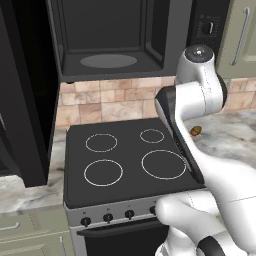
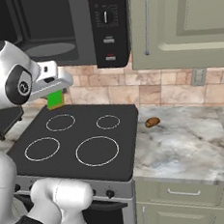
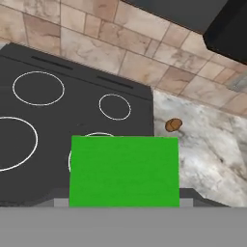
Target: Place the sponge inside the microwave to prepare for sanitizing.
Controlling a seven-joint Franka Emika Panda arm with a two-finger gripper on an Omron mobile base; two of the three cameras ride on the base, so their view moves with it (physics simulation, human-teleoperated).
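The gripper (image 2: 55,94) is closed on the sponge (image 2: 55,100), carried above the stovetop (image 1: 125,155) below the open microwave (image 1: 107,37); it looks light, soft and squashy, so a pinch across its short edges should suit it.

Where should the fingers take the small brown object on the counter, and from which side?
Across its short middle, coming straight down: the brown object is a small oval lying alone on the counter, open on every side. The gripper is holding the sponge now, so placing it likely comes first.
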